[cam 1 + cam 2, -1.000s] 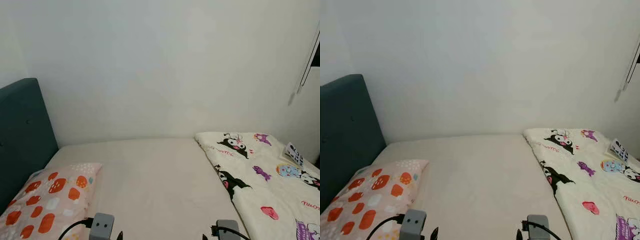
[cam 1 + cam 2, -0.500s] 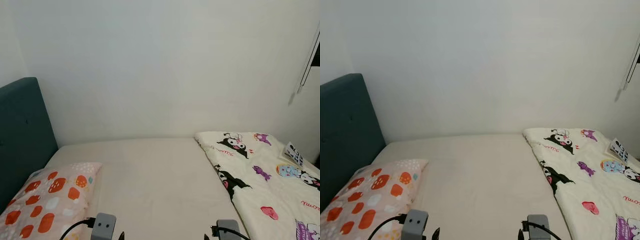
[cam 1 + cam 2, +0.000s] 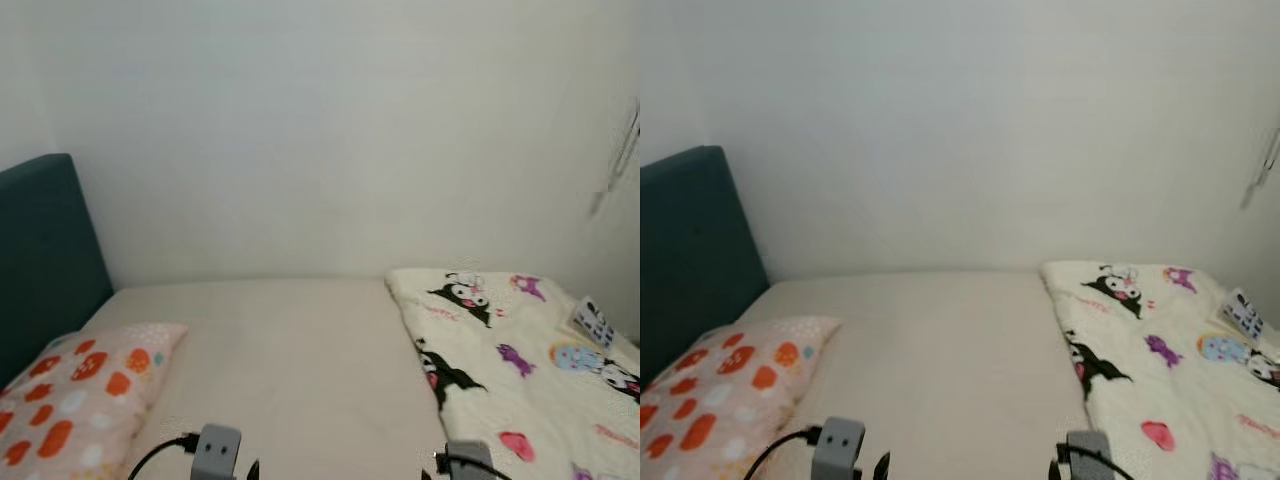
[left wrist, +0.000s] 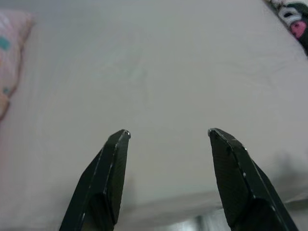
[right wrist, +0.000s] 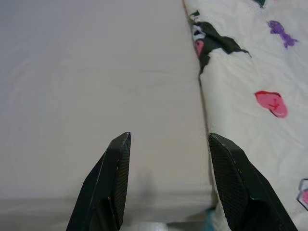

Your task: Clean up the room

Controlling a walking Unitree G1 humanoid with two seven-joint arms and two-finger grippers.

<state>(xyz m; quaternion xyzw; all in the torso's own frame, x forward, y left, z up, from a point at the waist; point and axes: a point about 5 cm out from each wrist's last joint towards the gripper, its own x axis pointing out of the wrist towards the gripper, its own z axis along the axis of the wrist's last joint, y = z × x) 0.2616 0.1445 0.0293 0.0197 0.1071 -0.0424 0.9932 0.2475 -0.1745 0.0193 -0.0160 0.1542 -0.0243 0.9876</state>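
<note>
Against the white wall, largest first:
Bed (image 3: 300,360): bare cream sheet, pushed to the wall.
Headboard (image 3: 40,250): dark teal, at the left end.
Blanket (image 3: 520,370): cream with cartoon prints, folded over the bed's right side, edge lying on the sheet.
Pillow (image 3: 70,395): pink, orange blotches, at the left beside the headboard.
Left gripper (image 4: 168,137): over the bare sheet near the bed's edge, jaws apart, holding nothing.
Right gripper (image 5: 168,139): over the sheet just beside the blanket's edge, jaws apart, holding nothing.
</note>
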